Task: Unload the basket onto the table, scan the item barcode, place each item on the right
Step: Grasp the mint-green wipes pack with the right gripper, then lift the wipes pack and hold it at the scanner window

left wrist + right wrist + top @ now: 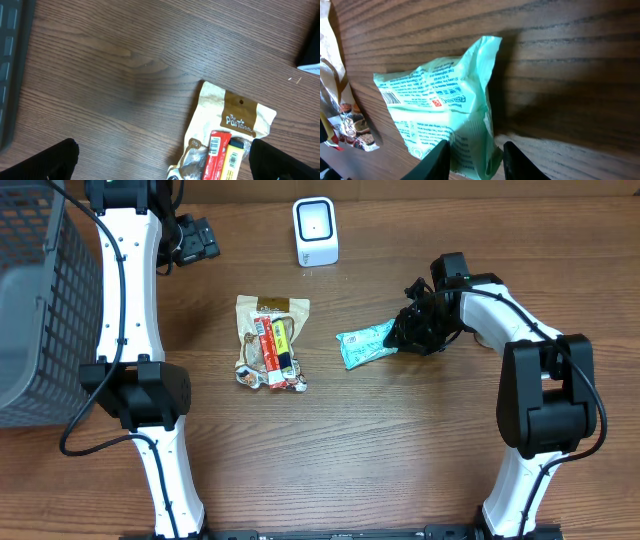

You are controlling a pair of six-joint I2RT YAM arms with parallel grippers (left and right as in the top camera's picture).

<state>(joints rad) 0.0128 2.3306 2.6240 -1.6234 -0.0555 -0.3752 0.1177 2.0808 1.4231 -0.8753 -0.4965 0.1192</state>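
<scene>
Jaws overhead: right jaws at the crinkly mint-green plastic packet (366, 346) on the brown wooden worktop (400, 470), well apart from the white box scanner (315, 232). Left wrist: left jaws spread wide, empty. Right wrist: around packet's end, cannot tell if squeezing. Not scanned yet.

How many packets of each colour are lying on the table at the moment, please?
Mint-green packet: 1
Beige pouch: 1
Red pack: 1
Yellow pack: 1
Total: 4
</scene>
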